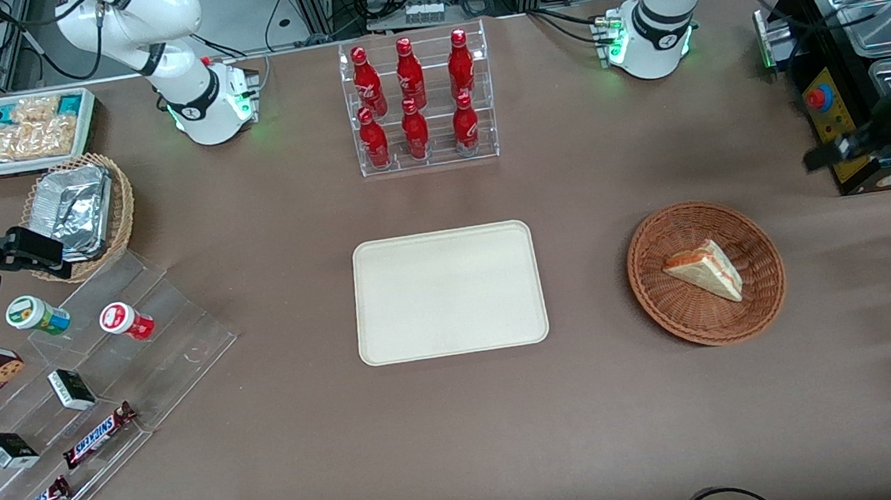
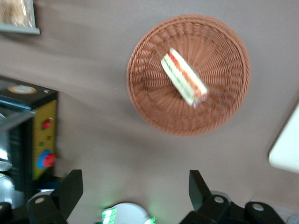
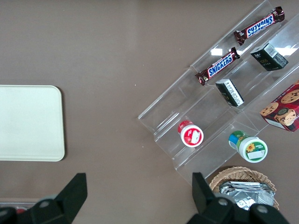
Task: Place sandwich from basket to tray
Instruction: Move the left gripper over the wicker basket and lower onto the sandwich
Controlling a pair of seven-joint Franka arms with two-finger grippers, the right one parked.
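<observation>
Sandwich point(image 1: 704, 269) lies in the basket point(image 1: 675, 314), right of centre in the front view, wedge on its side with the striped filling edge turned up toward the wrist camera. Basket sits on bare table, well apart from the tray point(image 1: 389, 340) at frame centre; tray has nothing on it.

Gripper point(image 1: 829, 153) at the far right edge of the front view, high above the table and off to the side of the basket, not over it. Wrist view shows both fingers point(image 2: 70, 189) spread wide with nothing between them.

Task not started: approach and grasp still to come.

Risks, as judged from here:
- wedge is soft; a hard squeeze across the bread faces could crush it or push filling out
- it looks film-wrapped, so pads may slip on the wrap
- sloped wicker wall near the wedge could catch a fingertip on descent and drag or tip the light basket
- wedge lies diagonal; fingers not turned to match would close on a corner and spin it
</observation>
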